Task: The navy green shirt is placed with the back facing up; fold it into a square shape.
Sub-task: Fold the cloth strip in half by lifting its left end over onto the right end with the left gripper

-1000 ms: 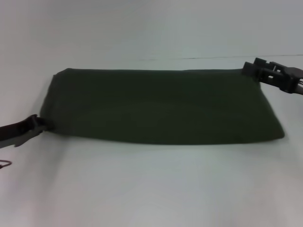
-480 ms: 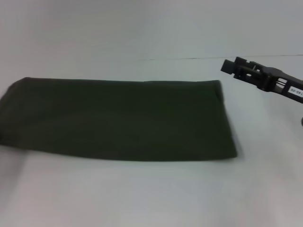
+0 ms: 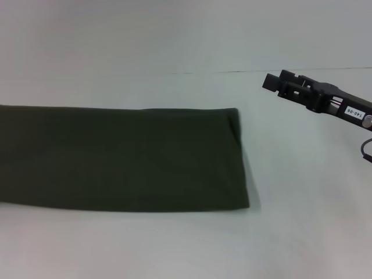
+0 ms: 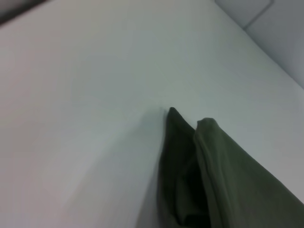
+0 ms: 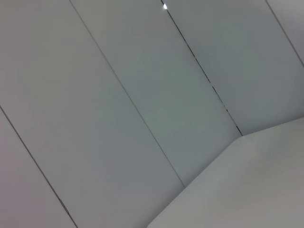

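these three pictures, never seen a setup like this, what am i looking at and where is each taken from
A two-armed robot is folding a shirt. The head camera looks down on a white table where the dark green shirt lies as a long folded strip running off the left edge. The right gripper hovers beside it, touching nothing. The left arm's wrist camera shows one end of the shirt bunched up close. The right wrist camera sees only grey wall panels and the table's edge. The left gripper is out of view.

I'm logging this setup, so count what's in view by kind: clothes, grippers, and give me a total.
Shirts: 1, the shirt, lying as a long folded band on the table.
Grippers: 1, the right gripper, off beyond the shirt's end, holding nothing. The left gripper is out of view.
Total: 2
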Motion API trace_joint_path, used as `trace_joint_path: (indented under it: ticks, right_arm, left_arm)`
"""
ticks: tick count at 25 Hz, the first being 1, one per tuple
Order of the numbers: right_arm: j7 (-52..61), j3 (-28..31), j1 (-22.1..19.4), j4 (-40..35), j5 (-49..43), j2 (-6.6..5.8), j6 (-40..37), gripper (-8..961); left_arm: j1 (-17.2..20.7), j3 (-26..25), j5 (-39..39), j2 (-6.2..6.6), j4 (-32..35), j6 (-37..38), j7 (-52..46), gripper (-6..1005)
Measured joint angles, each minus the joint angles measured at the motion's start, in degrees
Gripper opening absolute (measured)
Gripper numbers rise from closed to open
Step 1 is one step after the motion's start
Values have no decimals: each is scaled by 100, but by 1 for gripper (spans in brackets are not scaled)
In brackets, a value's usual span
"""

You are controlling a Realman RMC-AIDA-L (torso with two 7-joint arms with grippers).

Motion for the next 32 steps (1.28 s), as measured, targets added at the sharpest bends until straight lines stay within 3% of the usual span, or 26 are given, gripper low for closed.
trace_joint_path:
  ticks: [5,11,15,19,22,23,24,25,26,29,32]
  right_arm:
    - [-2,0,-30,0,0,0,-25,940]
    - [-4,1,-152,-1,-3,-42,-115,940]
    - [-4,53,-321,-49,5,-95,-428,940]
    - [-4,104,-555,-88,102,-240,-841,940]
    - [-4,113,-728,-112,115,-386,-984,940]
    - [-7,113,-782,-124,124,-424,-1013,940]
    - [-20,113,-857,-137,129,-479,-1041,940]
    - [-38,119,-897,-147,133,-520,-1051,940]
    - [-60,122,-940,-150,136,-561,-1061,940]
    - [-90,142,-1027,-152,137,-679,-1090,940]
    - [-119,154,-1057,-153,138,-734,-1094,940]
  left_arm:
    - [-5,-146,25,47,78,228,26,95]
    - [-251,39,-1219,19,-18,1953,343,111]
    - [-713,712,-2089,-205,-210,2577,360,121]
    - [-1416,1592,-2430,-575,-722,2187,553,131]
    - [-1416,1592,-2430,-575,-722,2187,553,139]
    - [-1768,1942,-2536,-626,-1279,1823,797,141]
    - [-2466,2444,-2746,-631,-2854,957,1558,144]
    - [-2689,2499,-2776,-650,-3418,602,1873,146]
    - [-2689,2499,-2776,-650,-3418,602,1873,149]
    - [-3119,2197,-2982,-666,-4887,-539,2964,157]
    - [-3169,1272,-3156,-668,-6045,-1418,4431,164]
